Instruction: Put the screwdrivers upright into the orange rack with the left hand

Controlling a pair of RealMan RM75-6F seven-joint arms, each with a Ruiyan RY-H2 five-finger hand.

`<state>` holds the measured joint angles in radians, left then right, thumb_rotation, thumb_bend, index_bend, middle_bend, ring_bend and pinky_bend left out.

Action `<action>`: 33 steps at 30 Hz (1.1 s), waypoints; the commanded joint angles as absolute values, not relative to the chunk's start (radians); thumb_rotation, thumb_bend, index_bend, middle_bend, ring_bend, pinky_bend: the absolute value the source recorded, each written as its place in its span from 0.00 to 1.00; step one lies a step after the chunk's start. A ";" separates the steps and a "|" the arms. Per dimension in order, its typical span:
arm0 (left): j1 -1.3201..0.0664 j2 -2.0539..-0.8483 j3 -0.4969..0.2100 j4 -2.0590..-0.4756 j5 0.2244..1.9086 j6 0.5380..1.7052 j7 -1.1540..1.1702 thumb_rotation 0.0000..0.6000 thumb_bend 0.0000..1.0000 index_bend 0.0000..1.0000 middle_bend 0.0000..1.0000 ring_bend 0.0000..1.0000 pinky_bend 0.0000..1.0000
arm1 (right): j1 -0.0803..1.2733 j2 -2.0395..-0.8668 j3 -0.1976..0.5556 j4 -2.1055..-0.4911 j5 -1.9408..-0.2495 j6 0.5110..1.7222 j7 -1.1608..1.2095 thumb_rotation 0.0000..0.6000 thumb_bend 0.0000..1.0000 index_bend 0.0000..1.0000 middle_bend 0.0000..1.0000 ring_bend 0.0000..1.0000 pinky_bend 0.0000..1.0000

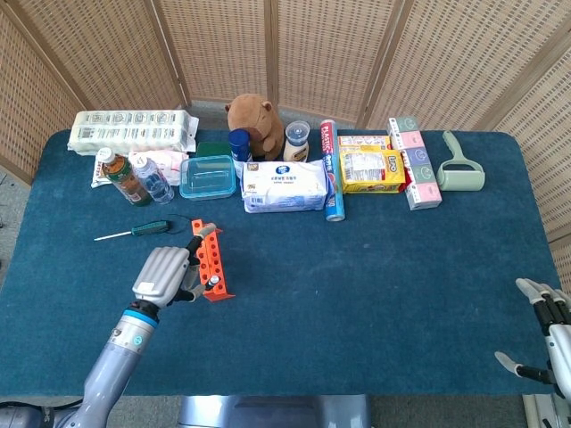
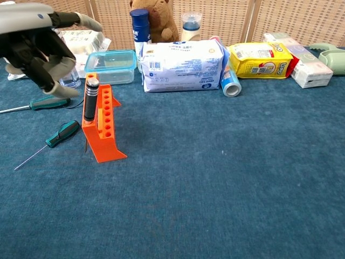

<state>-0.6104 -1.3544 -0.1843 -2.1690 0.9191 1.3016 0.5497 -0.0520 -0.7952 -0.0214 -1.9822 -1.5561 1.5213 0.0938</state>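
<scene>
A table (image 1: 375,294) covered in deep blue, carpet-like cloth fills the scene, its corners rounded. Behind its far edge stands a folding screen (image 1: 330,53) of pale woven rattan panels in light wooden frames, angling inward at left and right. Grey floor (image 1: 11,207) shows past the table's left edge. Light is even and soft.

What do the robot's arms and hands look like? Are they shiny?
The left hand has a silvery-grey metal back, dark parts underneath and pale grey fingertips. A bright blue ring marks its wrist, and the left arm behind it is a smooth, shiny grey-blue tube. The right hand is silvery grey with black parts too.
</scene>
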 commanded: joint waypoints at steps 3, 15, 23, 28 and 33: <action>-0.599 -1.316 -0.182 -2.193 0.922 1.302 0.532 1.00 0.24 0.00 0.80 0.76 0.92 | -0.052 -0.797 -0.021 -1.984 -1.556 1.522 0.089 1.00 0.00 0.07 0.11 0.10 0.03; -0.592 -1.166 -0.149 -2.268 1.095 1.156 0.366 1.00 0.18 0.34 0.78 0.76 0.92 | -0.055 -0.796 -0.020 -1.984 -1.554 1.527 0.090 1.00 0.00 0.07 0.11 0.11 0.03; -0.603 -1.148 -0.136 -2.240 1.174 1.169 0.439 1.00 0.16 0.49 0.77 0.75 0.92 | -0.054 -0.796 -0.022 -1.986 -1.558 1.525 0.087 1.00 0.00 0.07 0.11 0.11 0.03; -0.622 -1.161 -0.141 -2.217 1.149 1.152 0.452 1.00 0.15 0.49 0.77 0.75 0.92 | -0.054 -0.798 -0.022 -1.987 -1.558 1.524 0.082 1.00 0.00 0.07 0.11 0.11 0.03; -0.663 -1.173 -0.145 -2.172 1.143 1.087 0.448 0.99 0.13 0.51 0.77 0.75 0.92 | -0.053 -0.798 -0.021 -1.988 -1.553 1.522 0.081 1.00 0.00 0.07 0.11 0.11 0.03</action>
